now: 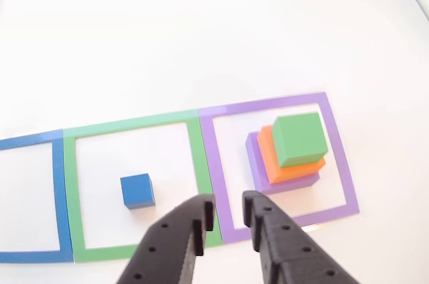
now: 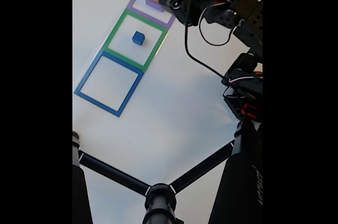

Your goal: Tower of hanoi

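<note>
In the other view, the black two-finger gripper (image 1: 228, 211) hangs with its jaws apart and nothing between them, above the border shared by the green square outline (image 1: 134, 187) and the purple square outline (image 1: 278, 163) on the white table (image 1: 167, 36). A small blue cube (image 1: 137, 190) sits alone inside the green outline. Inside the purple outline, a green block (image 1: 299, 138) tops an orange block (image 1: 285, 167) on a purple block (image 1: 288, 182). A blue square outline (image 1: 40, 197) lies at the left.

In the fixed view, the arm (image 2: 222, 10) reaches over the stack near the purple outline; the blue cube (image 2: 138, 37) rests in the middle green outline (image 2: 136, 40), with the blue outline (image 2: 108, 83) nearest the black tripod legs (image 2: 158, 192).
</note>
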Robot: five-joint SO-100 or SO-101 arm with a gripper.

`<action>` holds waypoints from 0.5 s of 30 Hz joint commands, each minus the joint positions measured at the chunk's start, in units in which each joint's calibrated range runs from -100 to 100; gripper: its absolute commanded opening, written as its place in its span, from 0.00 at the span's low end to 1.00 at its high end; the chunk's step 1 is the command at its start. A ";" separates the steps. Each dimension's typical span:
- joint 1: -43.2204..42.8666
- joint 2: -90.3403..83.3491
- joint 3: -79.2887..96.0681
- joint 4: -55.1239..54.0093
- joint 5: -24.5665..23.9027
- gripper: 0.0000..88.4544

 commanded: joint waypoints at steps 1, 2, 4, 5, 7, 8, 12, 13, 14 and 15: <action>4.82 -1.56 -19.53 18.92 0.00 0.00; 6.07 -1.48 -22.62 22.08 0.00 0.00; 8.18 -1.08 -27.34 26.86 0.00 0.00; 9.04 -0.92 -29.16 28.56 0.00 0.00; 10.67 -0.59 -32.07 31.23 0.00 0.01; 11.34 -0.59 -32.89 31.79 0.00 0.01; 13.55 -0.35 -33.07 32.44 0.00 0.00; 13.84 -0.11 -32.98 32.44 0.00 0.00; 14.12 0.13 -32.98 32.44 0.00 0.00; 14.41 0.30 -32.80 32.44 0.00 0.00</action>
